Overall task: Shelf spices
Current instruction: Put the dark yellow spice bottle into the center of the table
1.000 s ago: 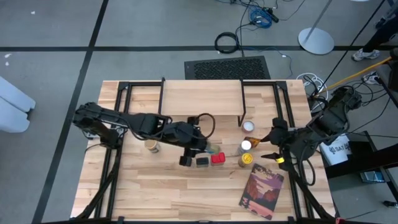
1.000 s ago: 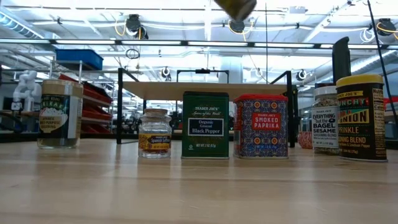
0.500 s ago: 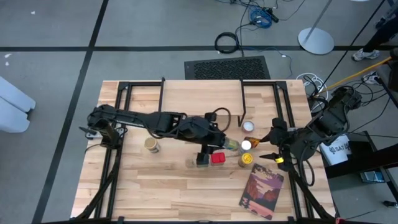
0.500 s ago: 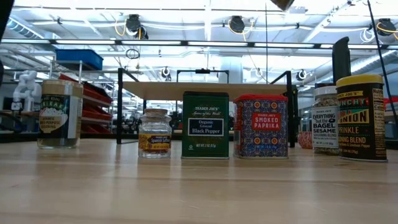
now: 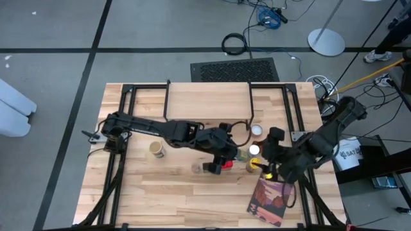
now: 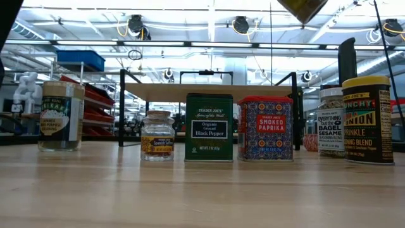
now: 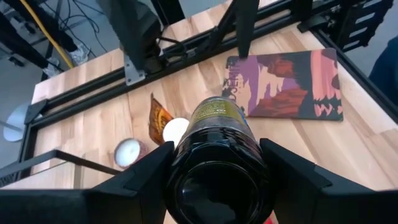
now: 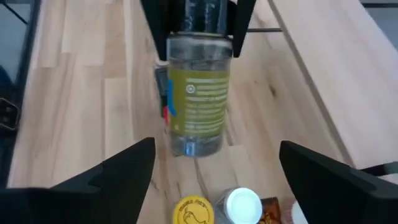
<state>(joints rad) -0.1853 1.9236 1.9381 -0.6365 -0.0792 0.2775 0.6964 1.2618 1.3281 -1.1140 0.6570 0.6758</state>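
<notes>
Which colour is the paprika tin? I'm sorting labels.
Red with a blue patterned front, clearest in the low view: paprika tin.

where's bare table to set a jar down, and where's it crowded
Bare wood: the near-left stretch of the table, in front of the lone jar, and the near strip left of the book. Crowded: the middle-right, where the tins, the yellow-lidded jar and both hands meet.

High camera looks straight down on the whole bench (image 5: 173, 192). Low camera sits at bench height, level, close to a row of spice tins (image 6: 209, 126). Each wrist camera looks forward along its arm; both share the green-labelled jar (image 8: 199, 99) held aloft.
</notes>
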